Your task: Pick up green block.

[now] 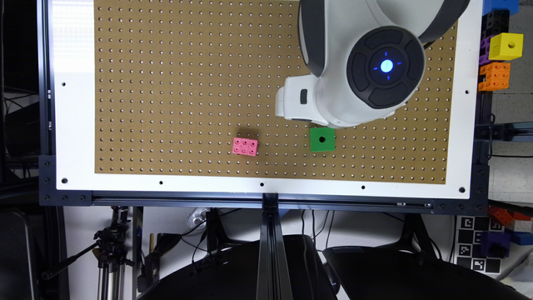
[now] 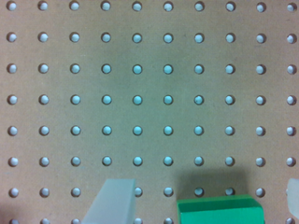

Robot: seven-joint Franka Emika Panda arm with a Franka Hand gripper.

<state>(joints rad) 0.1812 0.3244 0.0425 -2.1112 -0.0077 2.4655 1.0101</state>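
Exterior view first: the green block (image 1: 322,139) sits on the brown pegboard worktop (image 1: 175,83), its dark hole facing up, just below the white arm (image 1: 358,62) that hangs over it. Off toward the exterior view's left lies a pink brick (image 1: 245,146) — well apart from the block. In the wrist view the claw (image 2: 203,205) is spread wide, one pale fingertip (image 2: 114,200) beside the green block (image 2: 218,211) — not touching it.

Exterior view: evenly bright, with glare on the desk (image 1: 70,50) border. Wrist view: soft focus, with a dark shadow around the green block (image 2: 219,211).
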